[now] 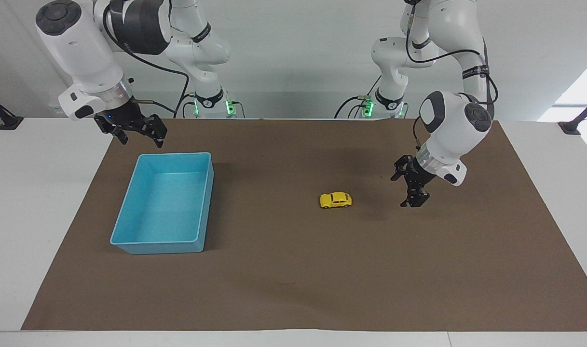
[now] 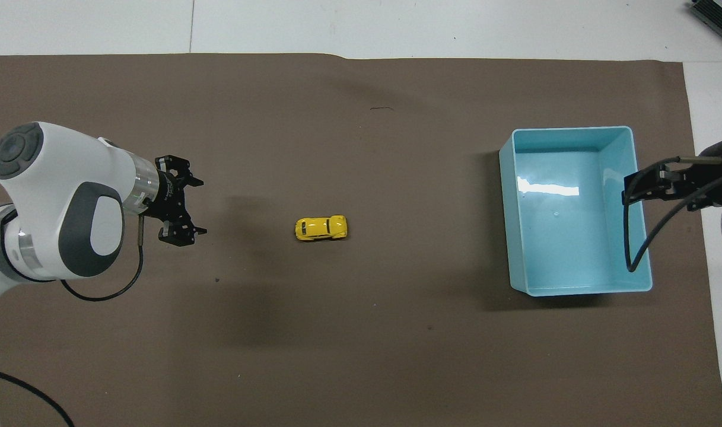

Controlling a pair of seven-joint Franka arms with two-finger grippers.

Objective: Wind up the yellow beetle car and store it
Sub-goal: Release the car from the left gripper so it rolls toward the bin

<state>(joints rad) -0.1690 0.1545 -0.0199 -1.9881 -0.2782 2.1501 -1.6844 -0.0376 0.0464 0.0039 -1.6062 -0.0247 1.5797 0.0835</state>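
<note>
The yellow beetle car (image 1: 335, 199) (image 2: 321, 228) stands on its wheels on the brown mat, about mid-table, with its length pointing toward the blue bin (image 1: 208, 207) (image 2: 505, 225). My left gripper (image 1: 409, 189) (image 2: 194, 206) is open and holds nothing. It hangs in the air above the mat, well apart from the car, toward the left arm's end. My right gripper (image 1: 142, 141) (image 2: 629, 191) waits open in the air over the bin's edge. The bin has nothing in it.
The brown mat (image 1: 293, 270) covers most of the white table. The bin stands toward the right arm's end. A dark object (image 2: 716, 15) lies at the table's corner at the right arm's end.
</note>
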